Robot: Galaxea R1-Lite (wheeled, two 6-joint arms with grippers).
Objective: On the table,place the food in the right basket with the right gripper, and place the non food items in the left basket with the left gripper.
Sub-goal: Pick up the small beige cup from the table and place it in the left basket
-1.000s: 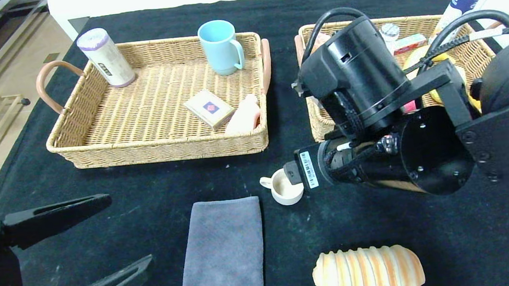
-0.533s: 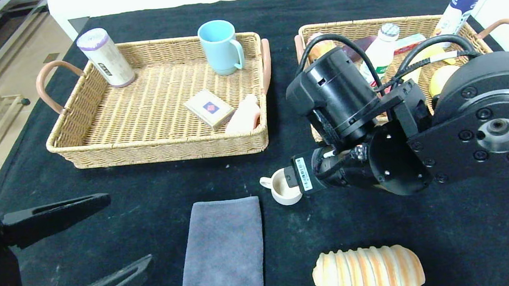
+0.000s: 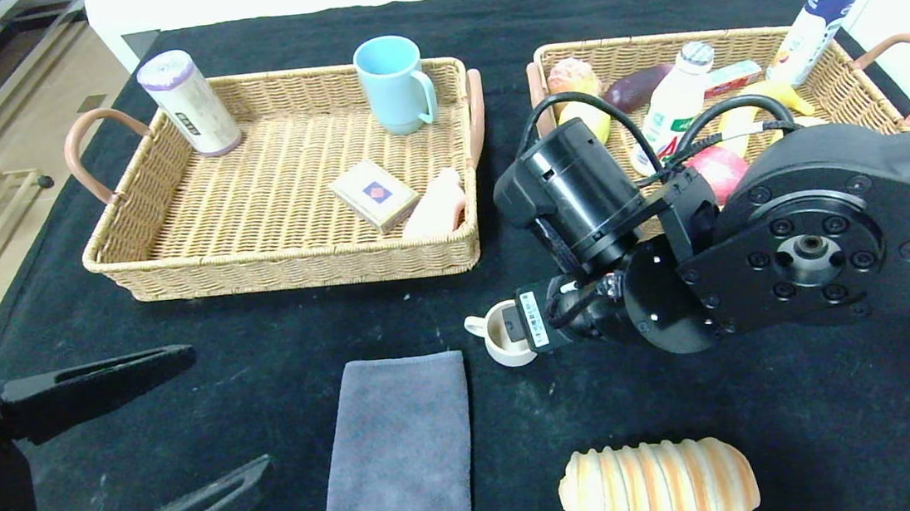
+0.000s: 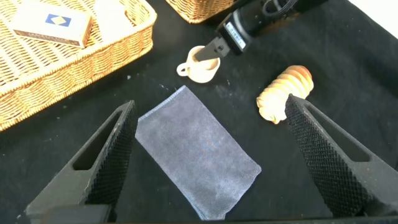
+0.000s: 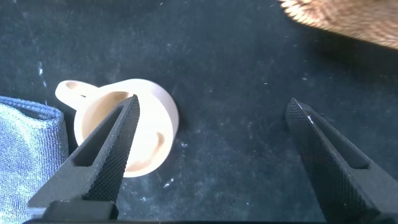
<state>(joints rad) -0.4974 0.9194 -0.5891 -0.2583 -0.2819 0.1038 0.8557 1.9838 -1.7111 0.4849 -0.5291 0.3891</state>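
Black cloth-covered table (image 3: 263,341) with two woven wicker baskets, beside a pale floor at the robot's left.

The right gripper (image 5: 211,158), fingers spread wide, sits low over a small cream ceramic cup (image 3: 499,335) on the cloth, one ribbed finger over its mouth. The left gripper (image 4: 208,158) hovers open to the left of a flat grey towel (image 3: 400,453). A ridged bread loaf (image 3: 658,486) lies near the table's front edge. The left basket (image 3: 172,266) holds a blue mug (image 3: 395,84); the right basket (image 3: 840,97) holds fruit and bottles.
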